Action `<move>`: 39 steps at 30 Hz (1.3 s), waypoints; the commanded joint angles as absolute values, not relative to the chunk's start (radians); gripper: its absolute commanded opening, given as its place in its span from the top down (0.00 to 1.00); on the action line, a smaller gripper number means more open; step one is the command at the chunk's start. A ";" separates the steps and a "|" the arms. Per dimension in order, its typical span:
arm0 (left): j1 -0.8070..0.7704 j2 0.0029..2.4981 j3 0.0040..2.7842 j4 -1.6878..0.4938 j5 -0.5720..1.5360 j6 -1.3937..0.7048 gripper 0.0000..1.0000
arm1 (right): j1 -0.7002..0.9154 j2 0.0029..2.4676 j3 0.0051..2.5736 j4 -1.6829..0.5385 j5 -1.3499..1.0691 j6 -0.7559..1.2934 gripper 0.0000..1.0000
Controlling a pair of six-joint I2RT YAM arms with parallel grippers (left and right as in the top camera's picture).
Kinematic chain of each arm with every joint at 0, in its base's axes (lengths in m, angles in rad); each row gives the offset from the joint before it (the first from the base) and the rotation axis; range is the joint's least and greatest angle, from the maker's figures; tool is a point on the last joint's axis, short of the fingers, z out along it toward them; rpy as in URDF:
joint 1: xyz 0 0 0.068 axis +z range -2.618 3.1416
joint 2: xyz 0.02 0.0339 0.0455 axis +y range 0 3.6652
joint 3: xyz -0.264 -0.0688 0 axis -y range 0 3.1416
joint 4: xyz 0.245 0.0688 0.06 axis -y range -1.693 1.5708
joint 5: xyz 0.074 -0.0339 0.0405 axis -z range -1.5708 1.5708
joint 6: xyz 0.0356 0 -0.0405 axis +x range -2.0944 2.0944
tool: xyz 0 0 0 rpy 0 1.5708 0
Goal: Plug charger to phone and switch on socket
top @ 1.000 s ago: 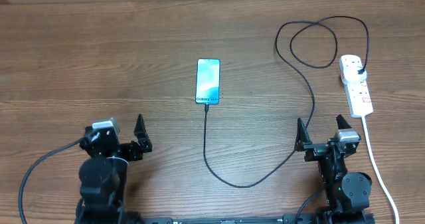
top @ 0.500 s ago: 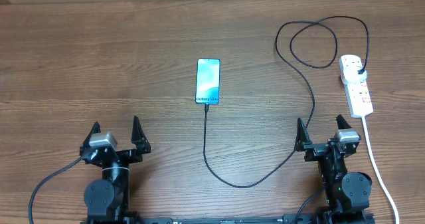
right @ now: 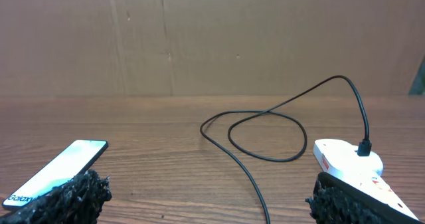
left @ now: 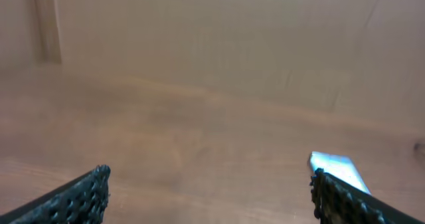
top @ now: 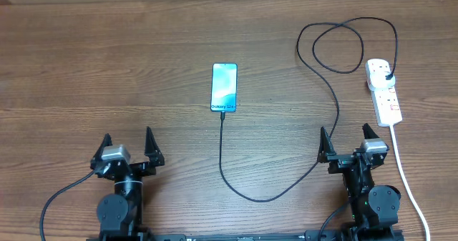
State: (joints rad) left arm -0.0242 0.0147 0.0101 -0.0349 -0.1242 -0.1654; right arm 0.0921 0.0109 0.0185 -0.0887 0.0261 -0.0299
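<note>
The phone [top: 224, 88] lies face up mid-table with a blue screen; it also shows in the right wrist view [right: 56, 171] and in the left wrist view [left: 337, 167]. The black charger cable [top: 275, 196] runs from the phone's near edge, loops right and up, and its plug sits in the white socket strip [top: 383, 91] at the far right; the right wrist view shows the cable [right: 265, 121] and strip [right: 352, 165]. My left gripper [top: 127, 146] is open and empty at the near left. My right gripper [top: 348, 142] is open and empty at the near right.
The strip's thick white cord [top: 406, 180] runs down the right side past my right arm. A brown board wall [right: 212, 38] stands behind the wooden table [top: 107, 69].
My left arm has swung from tilted to the right to facing straight ahead, with the gripper still open. The right arm, phone and cable have not moved.
</note>
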 commanded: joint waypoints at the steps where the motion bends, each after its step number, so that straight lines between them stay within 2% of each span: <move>1: -0.020 0.003 0.005 -0.066 -0.116 -0.086 0.00 | 0.089 0.003 0.008 -0.082 0.033 -0.027 0.00; 7: -0.020 0.003 0.005 -0.070 -0.110 -0.028 0.00 | 0.089 0.003 0.008 -0.082 0.033 -0.027 0.00; 39: -0.020 0.004 0.005 -0.070 -0.104 -0.022 0.00 | 0.089 0.003 0.008 -0.082 0.033 -0.027 0.00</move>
